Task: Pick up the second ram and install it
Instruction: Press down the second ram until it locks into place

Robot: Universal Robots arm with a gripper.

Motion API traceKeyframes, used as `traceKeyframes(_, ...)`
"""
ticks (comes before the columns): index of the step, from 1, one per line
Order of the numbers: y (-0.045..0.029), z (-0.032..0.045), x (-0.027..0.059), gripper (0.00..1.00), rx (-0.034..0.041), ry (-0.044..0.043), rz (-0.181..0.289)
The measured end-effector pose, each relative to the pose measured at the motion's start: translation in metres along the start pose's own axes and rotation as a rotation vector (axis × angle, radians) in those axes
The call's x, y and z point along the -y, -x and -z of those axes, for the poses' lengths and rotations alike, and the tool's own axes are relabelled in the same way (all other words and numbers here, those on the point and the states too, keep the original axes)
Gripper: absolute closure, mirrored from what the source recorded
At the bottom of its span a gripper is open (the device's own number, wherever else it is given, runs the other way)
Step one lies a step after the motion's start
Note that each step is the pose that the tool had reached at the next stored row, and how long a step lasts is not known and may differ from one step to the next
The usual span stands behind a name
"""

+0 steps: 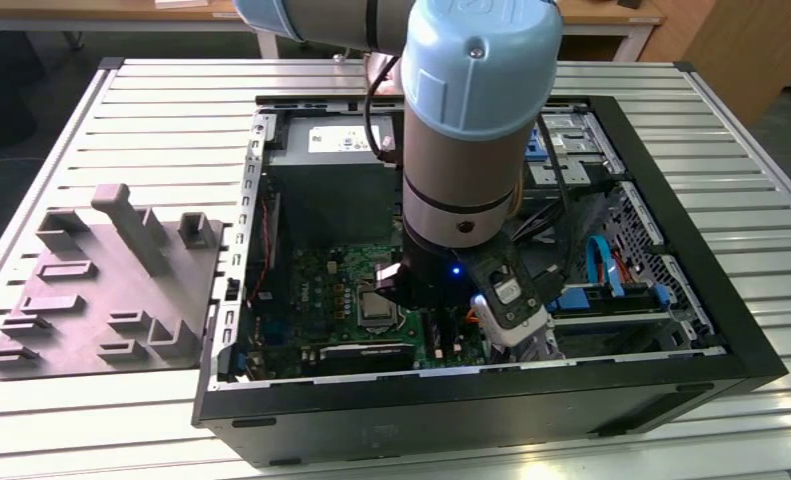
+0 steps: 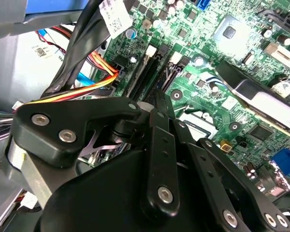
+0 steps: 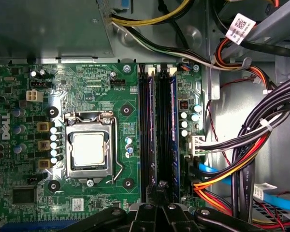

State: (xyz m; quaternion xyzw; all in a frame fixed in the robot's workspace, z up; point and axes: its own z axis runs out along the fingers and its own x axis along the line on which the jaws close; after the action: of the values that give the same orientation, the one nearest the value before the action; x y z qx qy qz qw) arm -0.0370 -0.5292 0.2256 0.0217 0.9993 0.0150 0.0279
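Note:
My gripper (image 3: pixel 160 185) is low inside the open computer case (image 1: pixel 662 380), over the green motherboard (image 3: pixel 63 96). Its black fingers (image 2: pixel 162 145) come together to a shut tip (image 2: pixel 154 99) right above the long memory slots (image 3: pixel 145 130). In the first wrist view the second ram (image 3: pixel 160 130), a dark narrow strip, lies along the slot in line with that tip. A blue-edged strip (image 3: pixel 174 121) stands in the neighbouring slot. I cannot tell whether the tip touches the second ram.
The processor socket (image 3: pixel 89 147) sits beside the slots. Thick cable bundles (image 3: pixel 251 159) crowd the slots' other side. A grey fixture block (image 1: pixel 102 290) rests on the slatted table at the exterior view's left. The arm (image 1: pixel 469 130) rises out of the case's middle.

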Motion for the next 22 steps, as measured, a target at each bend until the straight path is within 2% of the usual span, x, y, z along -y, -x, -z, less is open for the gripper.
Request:
traceKeyframes(9,-0.0002,-0.0041,0.0003,0.9,-0.0001,-0.0003,0.0)
traceKeyframes(22,-0.0003,-0.006,0.0004,0.9,-0.0001,-0.0002,0.0)
